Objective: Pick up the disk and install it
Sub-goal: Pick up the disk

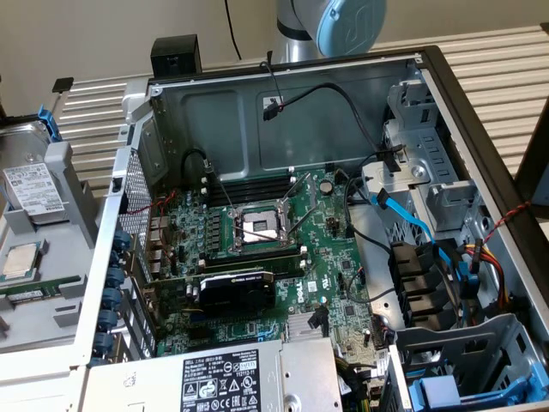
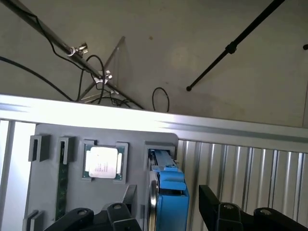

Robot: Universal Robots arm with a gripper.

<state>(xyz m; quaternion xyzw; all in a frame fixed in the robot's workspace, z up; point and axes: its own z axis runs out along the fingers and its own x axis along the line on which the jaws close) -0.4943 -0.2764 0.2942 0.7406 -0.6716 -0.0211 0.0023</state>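
Note:
The disk (image 1: 33,187) stands on edge in a grey holder (image 1: 73,202) at the exterior view's left, outside the computer case, with its white label facing out and a blue carrier clip at its top. In the wrist view the disk's blue carrier frame (image 2: 171,199) and silver edge point up at the camera. My gripper (image 2: 166,216) hangs right above it, open. One black finger (image 2: 118,214) is on each side of the disk, with a small gap on both sides and nothing held.
A square silver CPU chip (image 2: 102,162) lies in a pocket of the same holder beside the disk, and a memory stick (image 2: 61,185) stands in a slot. The open computer case (image 1: 283,223) shows its motherboard. A drive cage with another blue carrier (image 1: 463,393) sits at the lower right.

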